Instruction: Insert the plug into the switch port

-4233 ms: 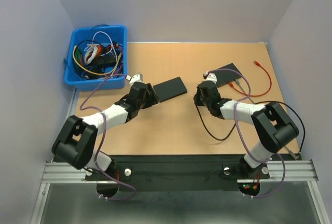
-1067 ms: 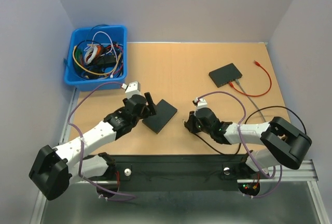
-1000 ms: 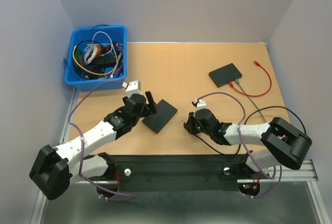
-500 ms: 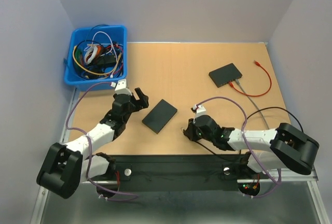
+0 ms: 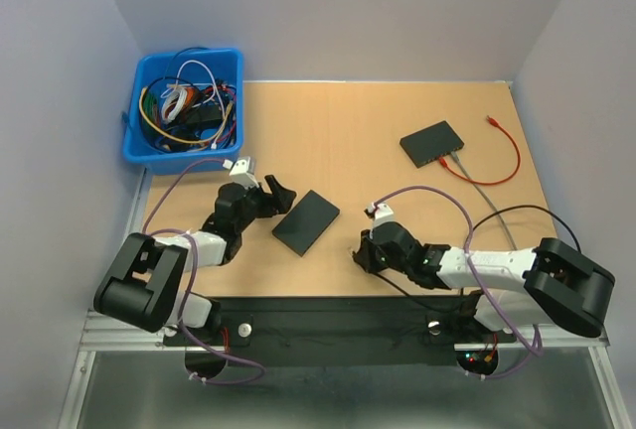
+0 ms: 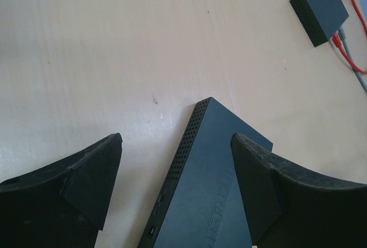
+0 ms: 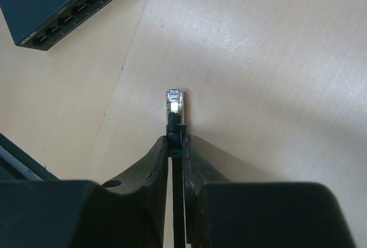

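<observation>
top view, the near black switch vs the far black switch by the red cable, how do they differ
The near switch shows empty ports; the far switch has a red cable and a grey cable running to its side. The near switch lies in the middle, toward the front; the far switch sits at the back right. Both are flat black boxes.

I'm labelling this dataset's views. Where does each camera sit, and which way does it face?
Top external: above and behind the robot, looking down on the table; left arm and right arm show.
Left wrist: on the left arm, looking forward through the open left gripper over the near switch.
Right wrist: on the right arm, looking past the right gripper, shut on the plug, toward that switch's ports.
Shared: both wrist views show the near switch.
</observation>
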